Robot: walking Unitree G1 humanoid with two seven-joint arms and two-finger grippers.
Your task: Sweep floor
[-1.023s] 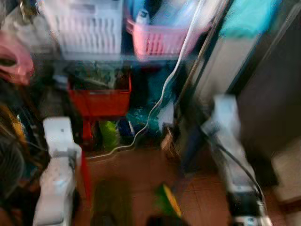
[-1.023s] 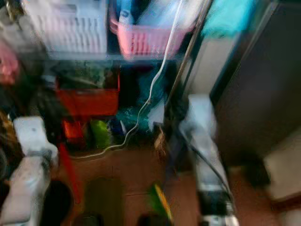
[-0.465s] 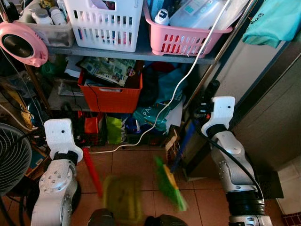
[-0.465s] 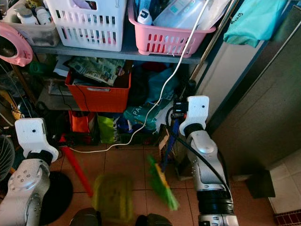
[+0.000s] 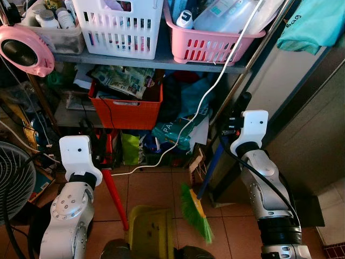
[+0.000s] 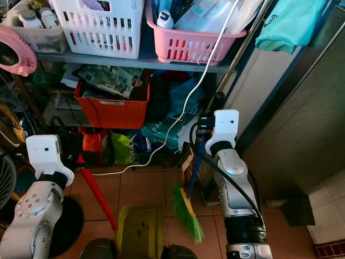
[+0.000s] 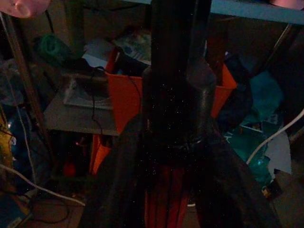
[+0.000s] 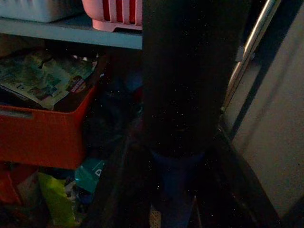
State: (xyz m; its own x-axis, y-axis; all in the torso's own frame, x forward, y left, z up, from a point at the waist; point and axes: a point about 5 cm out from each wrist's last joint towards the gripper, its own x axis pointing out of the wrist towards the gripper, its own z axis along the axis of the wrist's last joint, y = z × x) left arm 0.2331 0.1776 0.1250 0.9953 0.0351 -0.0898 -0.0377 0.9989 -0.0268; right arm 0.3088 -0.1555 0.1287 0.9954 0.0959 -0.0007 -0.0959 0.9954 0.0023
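- Two grippers are at work, each clamped on a handle: the right gripper (image 5: 230,125) is closed around the blue handle (image 5: 210,171) of the broom, its black fingers mostly hidden behind the white wrist housing.
- Its wrist view is very dark; a thick dark shaft (image 8: 183,85) runs between the fingers and blocks much of the shelf beyond.
- The left gripper (image 5: 102,156) grips the red handle (image 5: 115,197) of the dustpan; the grip point itself is tucked behind the wrist block.
- From the left wrist, red shows low between the dark fingers (image 7: 128,180), with little else clear.
- The broom's green bristles (image 5: 194,213) rest on the brown tiled floor (image 5: 156,186), just beside the yellow-green dustpan (image 5: 150,234), whose lower edge is cut off by the picture.
- Beyond stand an orange crate (image 5: 126,110), a white cable (image 5: 205,97), a pink basket (image 5: 207,46) and a white basket (image 5: 118,27) on the shelf (image 5: 145,59).
- A fan (image 5: 13,191) is cut off at the robot's left.
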